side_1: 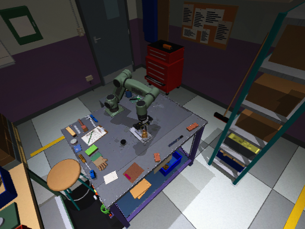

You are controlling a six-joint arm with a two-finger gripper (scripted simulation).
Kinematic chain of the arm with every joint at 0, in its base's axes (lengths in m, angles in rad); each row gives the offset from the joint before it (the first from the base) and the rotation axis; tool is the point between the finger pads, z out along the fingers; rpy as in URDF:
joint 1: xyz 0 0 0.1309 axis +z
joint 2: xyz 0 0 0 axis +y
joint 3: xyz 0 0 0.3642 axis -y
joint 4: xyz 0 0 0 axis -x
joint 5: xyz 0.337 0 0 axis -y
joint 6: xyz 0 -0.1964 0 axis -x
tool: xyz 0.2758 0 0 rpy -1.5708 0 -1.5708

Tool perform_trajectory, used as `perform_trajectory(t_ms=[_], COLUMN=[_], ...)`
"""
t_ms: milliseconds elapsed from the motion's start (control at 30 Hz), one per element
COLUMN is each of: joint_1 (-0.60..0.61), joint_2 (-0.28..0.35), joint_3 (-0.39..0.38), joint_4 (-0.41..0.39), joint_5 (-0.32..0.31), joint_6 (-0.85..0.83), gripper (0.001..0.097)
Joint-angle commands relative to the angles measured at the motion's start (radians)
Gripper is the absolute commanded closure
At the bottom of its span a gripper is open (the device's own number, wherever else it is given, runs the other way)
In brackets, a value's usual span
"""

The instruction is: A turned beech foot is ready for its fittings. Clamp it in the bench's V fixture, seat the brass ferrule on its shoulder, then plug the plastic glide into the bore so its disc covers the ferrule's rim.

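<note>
The beech foot stands upright in the V fixture in the middle of the bench, with the brass ferrule around its upper part. The ferrule is still between the fingers of my gripper, which points straight down over the foot from the green arm. The black plastic glide sits on the bench surface a short way to the left of the fixture, apart from it.
A blue bin sits on the bench's lower shelf. A clipboard, green block, glove, brown pad and orange blocks lie around the bench top. A stool stands at the left corner.
</note>
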Motion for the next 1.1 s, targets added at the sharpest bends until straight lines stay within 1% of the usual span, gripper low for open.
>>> perform_trajectory(t_ms=[0, 200, 233, 767, 1067], joint_1=[0.0, 0.0, 0.0, 0.0, 0.0], joint_2=[0.002, 0.001, 0.001, -0.001, -0.006], joint_3=[-0.002, -0.001, -0.001, 0.002, 0.023], joint_4=[-0.002, -0.001, -0.001, 0.0, 0.0], joint_5=[0.001, 0.001, 0.001, -0.002, -0.027], joint_6=[0.0, 0.0, 0.0, 0.0, 0.0], gripper=[0.0511, 0.0391, 0.0386, 0.0386, 0.0386])
